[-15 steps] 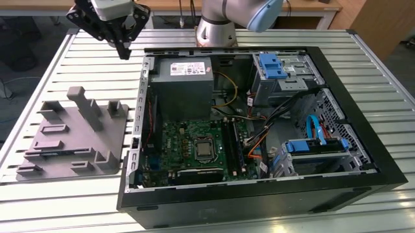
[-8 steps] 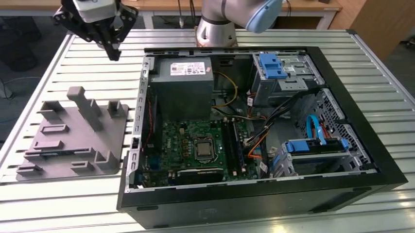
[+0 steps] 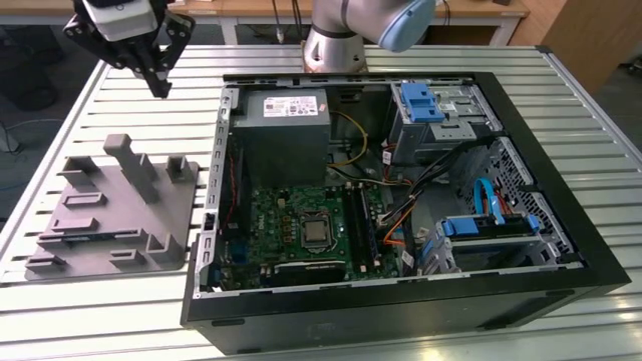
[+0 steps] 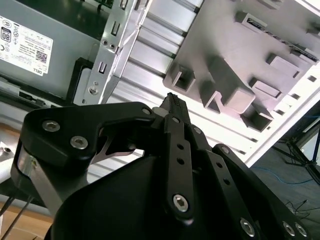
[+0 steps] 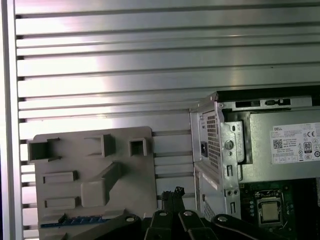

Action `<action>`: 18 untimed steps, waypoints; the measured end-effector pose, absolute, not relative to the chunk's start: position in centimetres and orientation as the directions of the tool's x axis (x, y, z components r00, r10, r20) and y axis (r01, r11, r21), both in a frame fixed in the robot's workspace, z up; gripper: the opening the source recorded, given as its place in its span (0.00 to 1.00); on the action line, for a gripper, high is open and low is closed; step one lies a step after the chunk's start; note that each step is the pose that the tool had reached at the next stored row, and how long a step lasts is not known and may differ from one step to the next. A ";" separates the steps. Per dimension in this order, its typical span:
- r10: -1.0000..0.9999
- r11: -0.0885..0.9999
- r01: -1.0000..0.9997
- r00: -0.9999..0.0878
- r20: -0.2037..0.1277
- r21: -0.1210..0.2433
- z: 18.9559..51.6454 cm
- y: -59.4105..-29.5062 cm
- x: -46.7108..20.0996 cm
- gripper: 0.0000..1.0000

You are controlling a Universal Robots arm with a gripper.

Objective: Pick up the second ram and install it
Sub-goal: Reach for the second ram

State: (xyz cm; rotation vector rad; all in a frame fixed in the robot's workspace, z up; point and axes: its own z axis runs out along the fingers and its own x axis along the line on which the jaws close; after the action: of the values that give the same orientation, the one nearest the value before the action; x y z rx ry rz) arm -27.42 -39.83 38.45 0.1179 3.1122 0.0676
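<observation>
Tool: the tool [image 3: 161, 92] is seen above the slatted bench [image 3: 131, 120], at the exterior view's left of the open computer case [image 3: 561, 188]. Its fingers are pressed together to a point, and nothing is pinched between them.
Tool close up: in both wrist views the black fingers meet at one tip [image 4: 172, 102] [image 5: 173, 192], which is seen over bare bench slats between the holder block and the case corner.
Second ram: it is lodged in a slot of the grey holder block [image 5: 90, 165], where its long blue-green edge [image 5: 75, 220] is picked out in the first wrist view. It is well apart from the tool and untouched.
Holder block: it is set on the bench just beside the case, with its posts upright [image 3: 101, 218]. Its moulded pockets are shown at a slant in the second wrist view [image 4: 235, 55].
Case interior: the exterior view gives the whole inside, with the power supply [image 3: 286, 128], the processor [image 3: 316, 229], the black memory slots [image 3: 363, 222] and the blue drive brackets [image 3: 422, 101].
Case edge: the perforated metal corner [image 5: 215, 130] is shown in the first wrist view, with the supply's label beside it.
</observation>
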 end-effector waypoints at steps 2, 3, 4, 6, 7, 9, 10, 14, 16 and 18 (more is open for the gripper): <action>0.076 0.996 0.075 -0.997 -0.025 0.044 38.4 -39.8 -28.0 0.10; 0.076 0.996 0.075 -0.997 -0.025 0.044 38.3 -39.8 -28.3 0.10; 0.076 0.996 0.075 -0.997 -0.025 0.044 38.3 -39.8 -28.6 0.10; 0.076 0.996 0.075 -0.997 -0.025 0.044 38.2 -39.8 -29.2 0.10; 0.076 0.996 0.075 -0.997 -0.025 0.044 38.2 -39.8 -29.5 0.10; 0.076 0.996 0.075 -0.997 -0.025 0.044 38.1 -39.8 -30.0 0.10; 0.076 0.996 0.075 -0.997 -0.025 0.044 38.1 -39.8 -30.3 0.10; 0.076 0.996 0.075 -0.997 -0.025 0.044 38.0 -39.8 -31.4 0.10; 0.076 0.996 0.075 -0.997 -0.025 0.044 37.9 -39.8 -31.9 0.10; 0.076 0.996 0.075 -0.997 -0.025 0.044 37.8 -39.8 -32.4 0.10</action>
State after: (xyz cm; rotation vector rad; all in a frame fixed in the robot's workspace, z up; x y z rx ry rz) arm -32.43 -39.83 37.83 0.1179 3.1122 0.0677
